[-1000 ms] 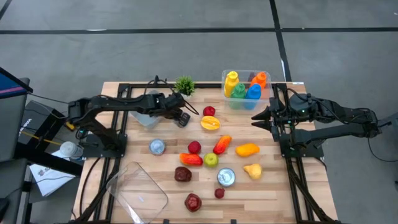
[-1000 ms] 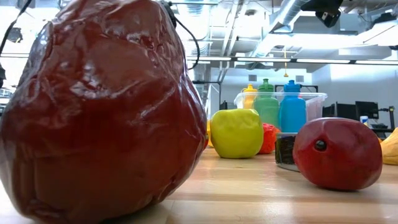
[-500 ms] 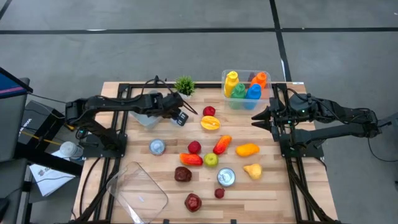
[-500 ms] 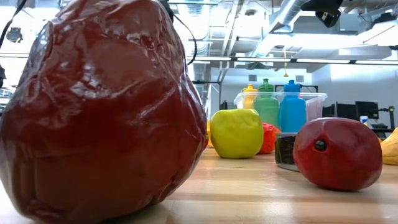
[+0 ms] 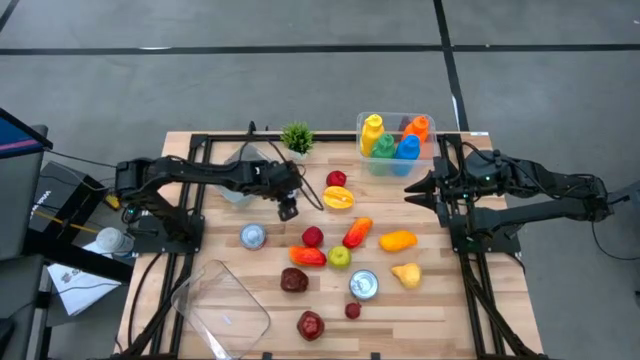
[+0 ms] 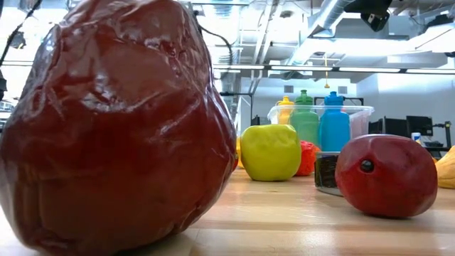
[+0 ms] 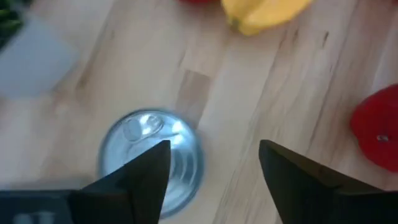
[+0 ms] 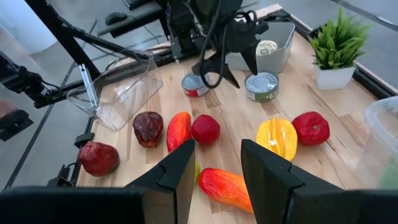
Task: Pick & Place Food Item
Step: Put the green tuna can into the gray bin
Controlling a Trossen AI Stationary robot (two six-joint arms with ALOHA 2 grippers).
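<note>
While both arms reach in over the tabletop (image 5: pixel 180 290), the scene reads as follows
Left hand (image 5: pixel 288 210): out over the middle of the tabletop, at 2 o'clock from a silver can (image 5: pixel 253 236); its fingers (image 7: pixel 140 180) are spread wide with nothing between them, and in the left wrist view the can (image 7: pixel 152 155) lies below them
Right hand (image 5: pixel 412 190): at the 3 o'clock side of the tabletop, just below the clear bin (image 5: pixel 430 120) of coloured bottles (image 5: pixel 372 133); fingers (image 8: pixel 171 177) parted, holding nothing
Food: scattered over the centre, untouched, with a red apple (image 5: pixel 336 179) and a yellow pepper (image 5: pixel 338 198) at 3 o'clock from the left hand, and a small red fruit (image 5: pixel 313 236), a green apple (image 5: pixel 340 257) and a long red pepper (image 5: pixel 357 232) at 5 o'clock from it
Second can (image 5: pixel 363 284): toward 6 o'clock, near a yellow pear (image 5: pixel 405 273)
Plant (image 5: pixel 296 136): at the 12 o'clock edge
Clear tray (image 5: pixel 220 300): at the 7 o'clock corner
Low view: a dark red fruit (image 6: pixel 114 128) fills the frame's near side
</note>
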